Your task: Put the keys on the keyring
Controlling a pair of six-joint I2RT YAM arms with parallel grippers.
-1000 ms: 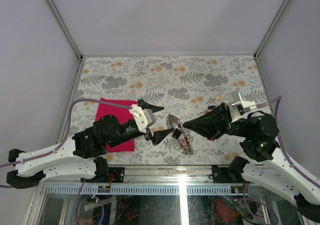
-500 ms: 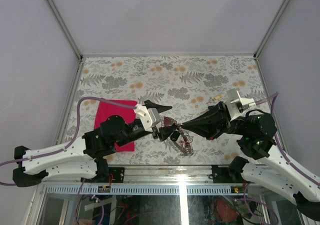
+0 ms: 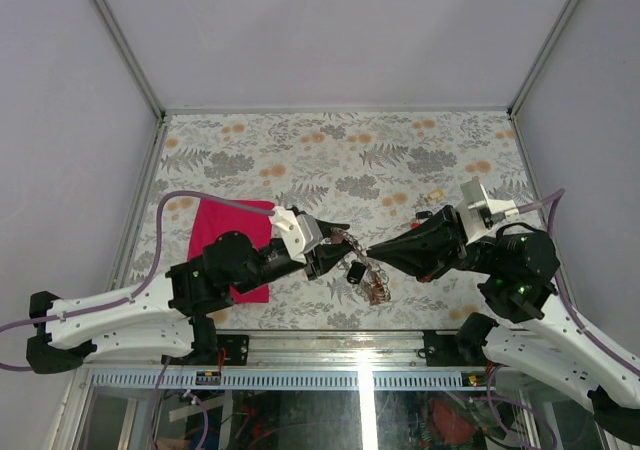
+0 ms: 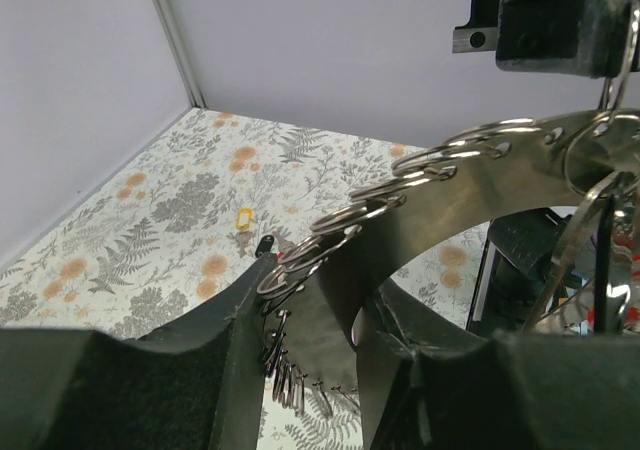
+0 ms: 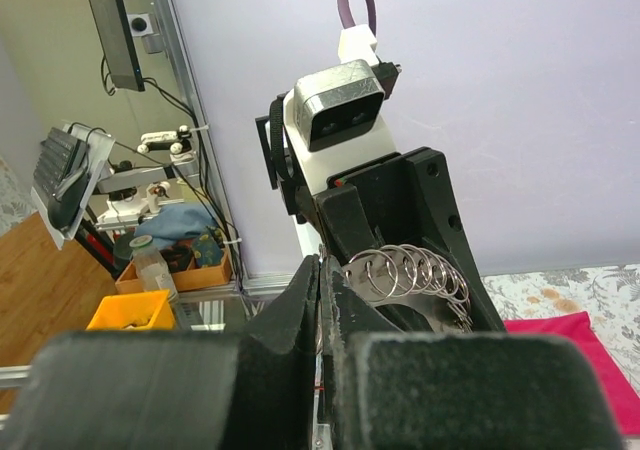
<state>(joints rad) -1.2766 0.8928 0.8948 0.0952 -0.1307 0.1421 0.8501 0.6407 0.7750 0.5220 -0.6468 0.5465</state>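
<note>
The keyring [image 3: 358, 261] is a flat silvery metal band carrying several split rings, held in the air between both arms. My left gripper [image 3: 338, 253] is shut on its left part. In the left wrist view the band [image 4: 480, 190] runs up from between my fingers [image 4: 220, 340]. My right gripper [image 3: 371, 256] is shut on the band's other edge, and its pads [image 5: 300, 310] are pressed flat together on thin metal. Small keys [image 3: 376, 288] dangle under the ring. A yellow-headed key [image 4: 243, 217] and a black-headed key [image 4: 265, 243] lie loose on the table.
A magenta cloth [image 3: 232, 250] lies under the left arm and also shows in the right wrist view [image 5: 570, 340]. The floral tabletop [image 3: 340, 160] stretches behind, with grey walls on three sides. The table's near metal edge [image 3: 330, 338] is close below the grippers.
My left gripper, open a second ago, has moved right and closed on the keyring. The right gripper has kept its hold and barely moved.
</note>
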